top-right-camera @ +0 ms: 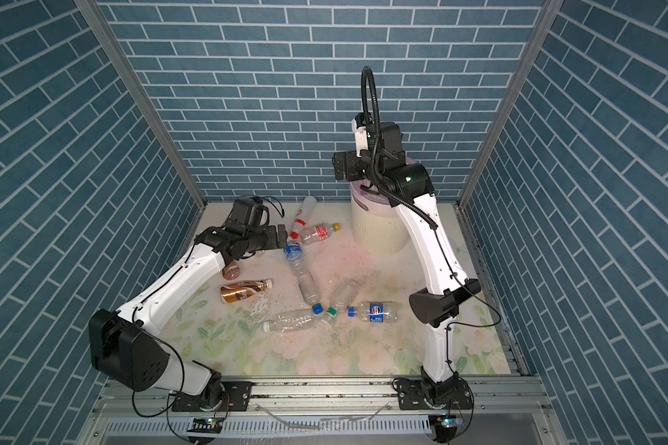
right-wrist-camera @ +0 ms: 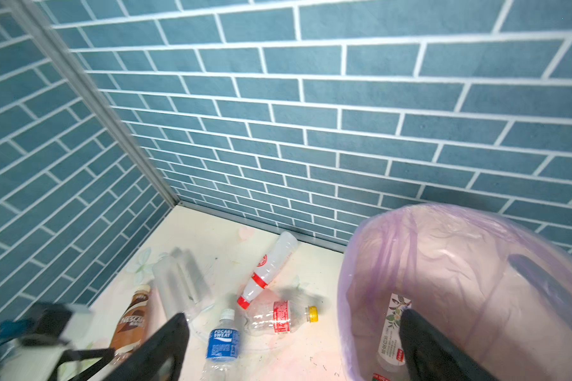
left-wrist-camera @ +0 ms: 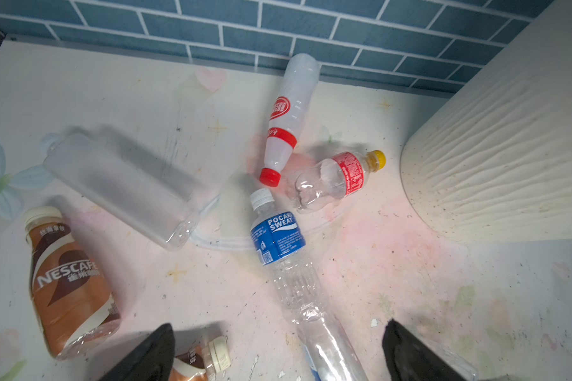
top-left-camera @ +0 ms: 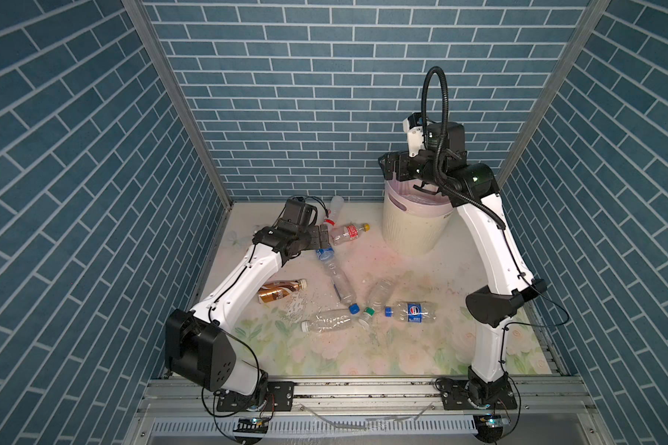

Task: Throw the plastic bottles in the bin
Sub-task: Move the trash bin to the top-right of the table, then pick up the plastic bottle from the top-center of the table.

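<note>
While the right gripper (top-left-camera: 389, 168) hangs over the rim of the bin (top-left-camera: 409, 227), on the side facing the other arm, we see its two fingers (right-wrist-camera: 159, 346) spread wide and gripping nothing. The bin stands at the back of the table (top-left-camera: 363, 358), close to the wall. It is lined with a pale lilac bag (right-wrist-camera: 426, 237), and inside it we make out a bottle with a white flowered label (right-wrist-camera: 393, 326).

We find the left gripper (top-left-camera: 324, 235) well above the scattered bottles, likewise wide apart and holding nothing. In its wrist view a blue-label bottle (left-wrist-camera: 278, 237) lies on the table below the gap. Just past it lie a red-capped white bottle (left-wrist-camera: 288, 122) and a crushed yellow-capped bottle (left-wrist-camera: 337, 178), close together. A brown coffee bottle (left-wrist-camera: 66, 280) lies to one side, and a second brown bottle (left-wrist-camera: 205, 359) shows partly beside a finger.

Nearer the front, in both top views, a cola bottle (top-left-camera: 413, 310), a green-capped bottle (top-left-camera: 378, 294), a white-capped clear bottle (top-left-camera: 328, 320) and a long clear bottle (top-left-camera: 340, 283) lie close together. One clear shape (left-wrist-camera: 123, 188) near the left arm is too blurred for us to name.
</note>
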You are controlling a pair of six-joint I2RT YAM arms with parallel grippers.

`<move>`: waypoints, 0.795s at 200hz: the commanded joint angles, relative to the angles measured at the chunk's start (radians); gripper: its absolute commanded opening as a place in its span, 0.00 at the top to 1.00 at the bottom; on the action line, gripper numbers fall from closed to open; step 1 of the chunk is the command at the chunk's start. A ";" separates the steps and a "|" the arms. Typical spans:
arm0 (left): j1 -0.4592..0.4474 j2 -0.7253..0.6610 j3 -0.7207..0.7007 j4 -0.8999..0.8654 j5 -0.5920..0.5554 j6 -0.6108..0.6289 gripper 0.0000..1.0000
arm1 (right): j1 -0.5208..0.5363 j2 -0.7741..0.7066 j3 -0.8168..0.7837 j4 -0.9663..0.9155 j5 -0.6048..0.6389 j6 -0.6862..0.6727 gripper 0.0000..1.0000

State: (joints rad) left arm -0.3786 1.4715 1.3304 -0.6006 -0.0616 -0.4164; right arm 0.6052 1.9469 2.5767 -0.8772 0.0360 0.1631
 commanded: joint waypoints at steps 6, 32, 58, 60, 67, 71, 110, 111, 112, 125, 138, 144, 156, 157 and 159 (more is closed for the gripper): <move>0.087 -0.030 -0.053 -0.061 0.059 -0.066 0.01 | 0.106 -0.008 -0.175 0.018 0.071 -0.088 0.01; 0.147 -0.034 -0.076 -0.158 0.074 -0.062 0.01 | 0.189 -0.028 -0.366 0.103 0.069 -0.091 0.01; 0.155 -0.056 -0.106 -0.227 0.070 -0.007 0.01 | 0.248 -0.036 -0.525 0.192 0.042 -0.064 0.01; 0.155 -0.059 -0.109 -0.232 0.068 -0.005 0.01 | 0.252 -0.036 -0.534 0.199 0.040 -0.062 0.01; 0.155 -0.068 -0.122 -0.243 0.065 0.005 0.01 | 0.263 -0.036 -0.568 0.216 0.029 -0.055 0.01; 0.156 -0.072 -0.128 -0.248 0.065 0.011 0.01 | 0.270 -0.036 -0.587 0.227 0.024 -0.051 0.01; 0.155 -0.090 -0.195 -0.189 0.226 0.061 0.01 | 0.301 -0.045 -0.753 0.310 0.000 -0.015 0.01; 0.155 -0.089 -0.197 -0.185 0.233 0.059 0.01 | 0.302 -0.045 -0.756 0.311 0.000 -0.015 0.01; 0.155 -0.089 -0.198 -0.180 0.242 0.057 0.01 | 0.303 -0.045 -0.760 0.312 -0.001 -0.014 0.01; 0.155 -0.066 -0.209 -0.123 0.314 0.029 0.01 | 0.301 -0.056 -0.804 0.327 0.013 -0.010 0.01; 0.151 -0.028 -0.209 -0.074 0.359 0.001 0.01 | 0.301 -0.075 -0.843 0.334 0.030 -0.010 0.01; 0.149 -0.007 -0.200 -0.060 0.370 -0.008 0.01 | 0.301 -0.087 -0.861 0.336 0.038 -0.013 0.01; 0.145 0.034 -0.176 -0.044 0.380 -0.017 0.01 | 0.297 -0.113 -0.894 0.337 0.059 -0.015 0.01; 0.145 0.038 -0.173 -0.042 0.380 -0.018 0.01 | 0.297 -0.115 -0.896 0.336 0.060 -0.016 0.01; 0.144 0.045 -0.168 -0.041 0.380 -0.019 0.01 | 0.296 -0.118 -0.901 0.336 0.062 -0.016 0.01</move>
State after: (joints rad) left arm -0.2279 1.4456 1.1336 -0.7189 0.2302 -0.4084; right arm 0.9085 1.9167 1.7332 -0.5781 0.0612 0.1314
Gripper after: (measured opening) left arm 0.994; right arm 0.993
